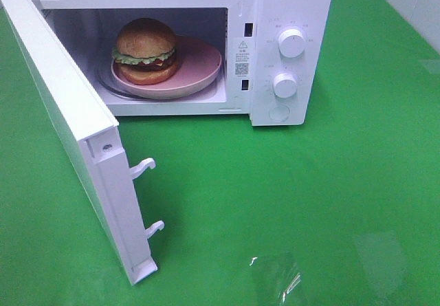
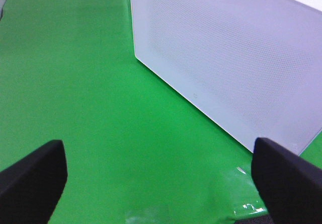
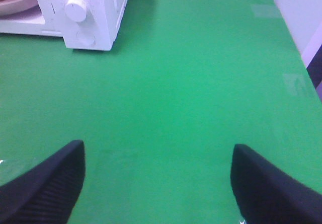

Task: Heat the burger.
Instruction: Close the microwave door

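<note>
exterior high view: found white microwave (image 1: 289,17) standing on green table (image 1: 309,203), door (image 1: 62,127) swung wide toward the left of the view, two latch hooks (image 1: 143,168) showing on its free edge. noted burger (image 1: 145,50) inside the cavity, seated upright on pink plate (image 1: 199,72), toward the plate's left part, bun uppermost. recorded two white knobs (image 1: 292,43) on the control side, one above the other. left wrist view: found left gripper (image 2: 157,156) with jaws spread wide, holding nothing, only table showing between them. noted a white dotted panel (image 2: 226,58) ahead, probably the door's outer face, well apart from the gripper. right wrist view: found right gripper (image 3: 158,153) likewise wide open and empty above the table. noted the microwave's knob side far ahead and a strip of the plate just visible at the frame's edge.
</note>
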`<state>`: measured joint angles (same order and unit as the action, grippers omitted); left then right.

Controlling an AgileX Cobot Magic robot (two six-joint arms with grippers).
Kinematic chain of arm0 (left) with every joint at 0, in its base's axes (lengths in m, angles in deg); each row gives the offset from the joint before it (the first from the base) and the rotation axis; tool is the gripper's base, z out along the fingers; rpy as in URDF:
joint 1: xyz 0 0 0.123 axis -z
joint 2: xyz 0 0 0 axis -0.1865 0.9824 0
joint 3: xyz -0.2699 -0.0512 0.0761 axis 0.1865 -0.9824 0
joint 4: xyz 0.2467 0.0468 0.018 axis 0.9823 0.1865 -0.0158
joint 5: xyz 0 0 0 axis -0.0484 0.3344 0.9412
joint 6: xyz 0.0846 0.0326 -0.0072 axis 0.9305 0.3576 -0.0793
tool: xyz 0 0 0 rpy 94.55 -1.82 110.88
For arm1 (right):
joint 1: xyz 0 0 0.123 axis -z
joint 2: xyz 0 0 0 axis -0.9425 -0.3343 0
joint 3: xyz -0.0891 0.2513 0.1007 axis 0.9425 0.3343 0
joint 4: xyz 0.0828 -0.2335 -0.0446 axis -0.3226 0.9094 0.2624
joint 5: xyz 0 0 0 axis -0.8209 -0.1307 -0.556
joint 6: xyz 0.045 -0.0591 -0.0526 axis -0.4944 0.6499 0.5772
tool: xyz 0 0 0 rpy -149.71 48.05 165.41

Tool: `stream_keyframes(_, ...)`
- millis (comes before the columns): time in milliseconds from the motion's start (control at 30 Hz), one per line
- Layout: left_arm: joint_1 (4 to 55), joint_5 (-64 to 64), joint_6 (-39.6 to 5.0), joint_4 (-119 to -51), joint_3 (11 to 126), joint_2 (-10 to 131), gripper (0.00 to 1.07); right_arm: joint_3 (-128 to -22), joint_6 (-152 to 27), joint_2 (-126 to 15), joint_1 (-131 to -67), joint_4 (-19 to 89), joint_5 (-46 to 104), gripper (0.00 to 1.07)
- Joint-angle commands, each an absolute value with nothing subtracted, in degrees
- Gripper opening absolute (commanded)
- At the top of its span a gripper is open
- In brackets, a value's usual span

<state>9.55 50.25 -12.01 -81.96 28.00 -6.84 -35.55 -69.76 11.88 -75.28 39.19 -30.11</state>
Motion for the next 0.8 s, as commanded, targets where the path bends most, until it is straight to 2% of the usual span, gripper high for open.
stream_keyframes(33,9.7,50.0,-12.5,-82.1,27.9,-7.1,0.91,-35.4,-69.6,14.1,-75.1,39.0,-29.5,0.76)
stream_keyframes(800,9.7,50.0,-12.5,-82.1,27.9,-7.1,0.91,-35.4,-69.6,14.7,-75.1,39.0,-29.5,0.76)
